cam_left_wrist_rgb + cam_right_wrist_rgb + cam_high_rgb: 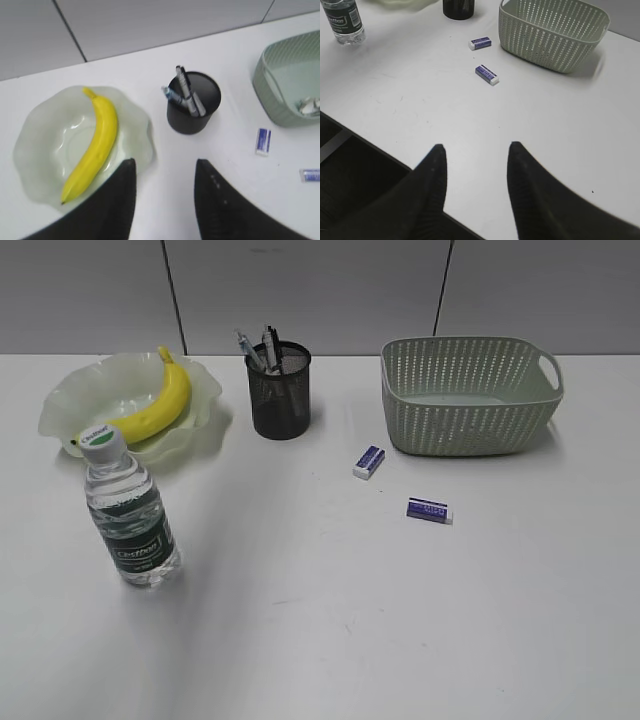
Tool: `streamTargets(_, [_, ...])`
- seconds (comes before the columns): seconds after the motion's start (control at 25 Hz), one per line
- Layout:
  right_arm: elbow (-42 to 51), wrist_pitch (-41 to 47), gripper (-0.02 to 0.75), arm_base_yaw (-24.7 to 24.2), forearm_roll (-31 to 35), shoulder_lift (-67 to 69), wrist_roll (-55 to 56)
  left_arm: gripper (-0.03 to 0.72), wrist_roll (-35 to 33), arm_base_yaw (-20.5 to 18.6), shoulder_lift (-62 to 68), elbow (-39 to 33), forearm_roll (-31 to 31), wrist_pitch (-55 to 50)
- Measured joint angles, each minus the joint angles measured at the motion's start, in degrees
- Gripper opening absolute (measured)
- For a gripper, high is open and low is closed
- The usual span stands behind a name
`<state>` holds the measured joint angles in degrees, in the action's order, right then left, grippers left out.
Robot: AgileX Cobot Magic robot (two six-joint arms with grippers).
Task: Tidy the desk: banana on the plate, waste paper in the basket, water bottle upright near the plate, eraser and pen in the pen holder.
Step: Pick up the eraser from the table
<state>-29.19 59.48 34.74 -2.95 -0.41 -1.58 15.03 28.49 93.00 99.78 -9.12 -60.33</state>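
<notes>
The banana (pixel 160 405) lies in the wavy green plate (pixel 70 390) at the back left; both show in the left wrist view, banana (pixel 95 145), plate (pixel 35 150). The water bottle (pixel 128 510) stands upright in front of the plate. The black pen holder (pixel 280 390) holds pens. Two erasers (pixel 369 461) (pixel 429 510) lie on the desk in front of the basket (pixel 465 395). Waste paper (pixel 309 105) lies inside the basket. My left gripper (pixel 165 167) is open and empty above the desk beside the plate. My right gripper (pixel 476 152) is open and empty over the desk's front edge.
The desk (pixel 350 620) is a plain white top against a grey panelled wall. In the right wrist view the desk's front edge (pixel 380 147) runs slantwise, with dark space below it.
</notes>
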Motion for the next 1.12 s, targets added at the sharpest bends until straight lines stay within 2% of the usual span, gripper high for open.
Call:
streamTargets(0.16, [0.0,0.0,0.332,0.0,0.0,0.0,0.0,0.295,-1.7,0.0,-5.1,0.0,-0.2,-8.4])
streamTargets(0.28, [0.0,0.0,0.332,0.0,0.0,0.0,0.0,0.295,-1.9,0.0,-9.5,-0.9,-0.2,-9.1])
streamTargets(0.4, [0.0,0.0,0.332,0.0,0.0,0.0,0.0,0.295,-1.9,0.0,-15.7,-5.2,-0.2,-9.1])
streamTargets(0.52, [0.0,0.0,0.332,0.0,-0.1,0.0,0.0,0.295,-1.9,0.0,-23.9,-12.8,0.4,-9.2])
streamTargets(0.84, [-0.2,-1.1,0.332,0.0,-0.6,0.6,-0.4,0.295,-2.0,0.0,-49.7,-41.0,2.9,-9.6])
streamTargets(0.92, [-0.7,-4.0,0.332,0.0,-1.7,2.1,-0.6,0.295,-2.0,0.0,-56.2,-47.2,3.0,-9.6])
streamTargets(1.12, [-1.1,-18.2,0.332,0.0,-5.7,11.3,-0.7,0.29,-2.0,0.0,-70.7,-59.0,3.4,-7.7])
